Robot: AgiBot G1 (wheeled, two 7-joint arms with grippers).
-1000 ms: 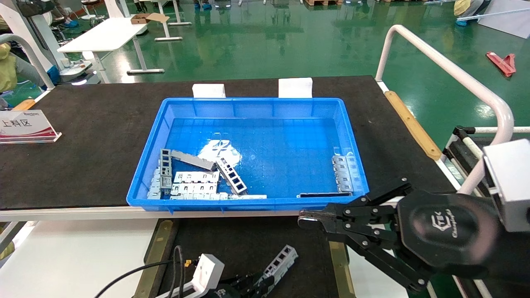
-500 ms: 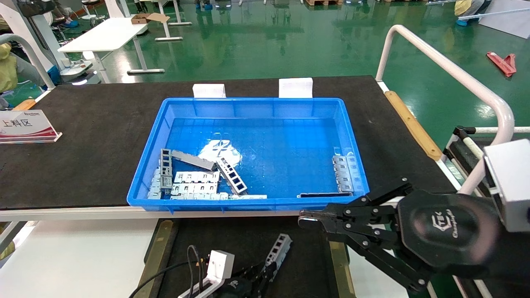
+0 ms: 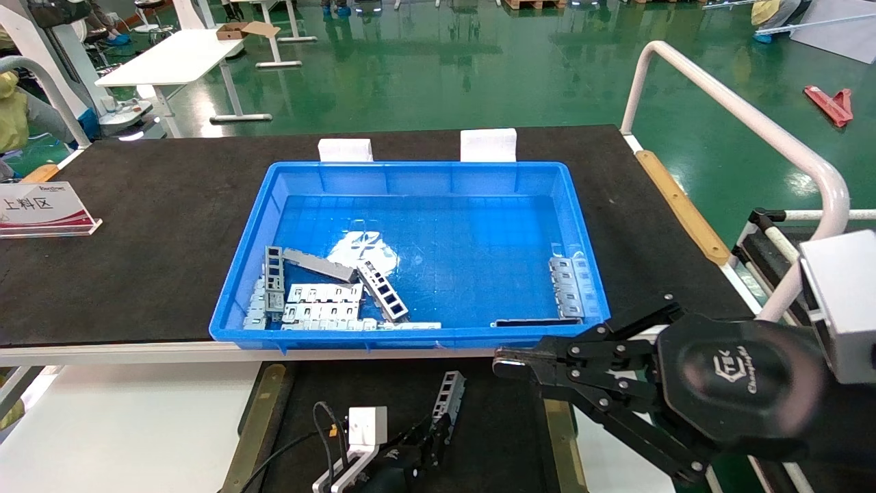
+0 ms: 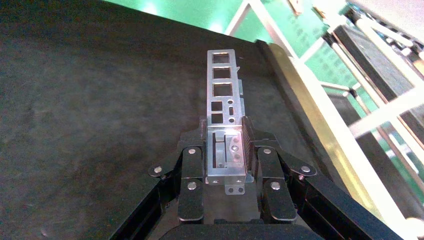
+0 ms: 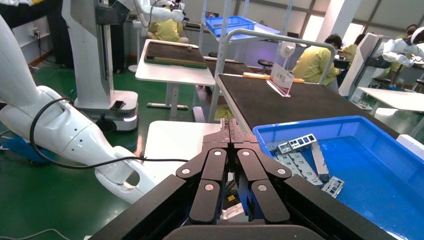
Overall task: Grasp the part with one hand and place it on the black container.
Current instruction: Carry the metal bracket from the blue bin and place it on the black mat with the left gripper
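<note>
The part (image 3: 448, 395), a slim silver ladder-like strip with a row of rectangular windows, is held over the black container (image 3: 383, 400) at the near edge of the head view. My left gripper (image 3: 430, 438) is shut on its near end. In the left wrist view the part (image 4: 224, 85) sticks out forward between the ribbed fingers (image 4: 248, 140) of the left gripper (image 4: 226, 142), just above the matte black surface (image 4: 100, 100). My right gripper (image 3: 508, 363) hovers shut and empty beside the crate's near right corner; it also shows in the right wrist view (image 5: 229, 131).
A blue crate (image 3: 575, 198) on the black mat holds several more silver parts (image 3: 321, 301), some along its right wall (image 3: 568, 287). Tan-brass strips (image 3: 256, 418) (image 3: 558, 428) edge the black container. A white sign (image 3: 44, 205) stands at far left. A white rail (image 3: 739, 116) runs on the right.
The left gripper has shifted right and forward over the black container, and the held part has swung from slanting right to pointing nearly straight ahead. The right arm has not moved.
</note>
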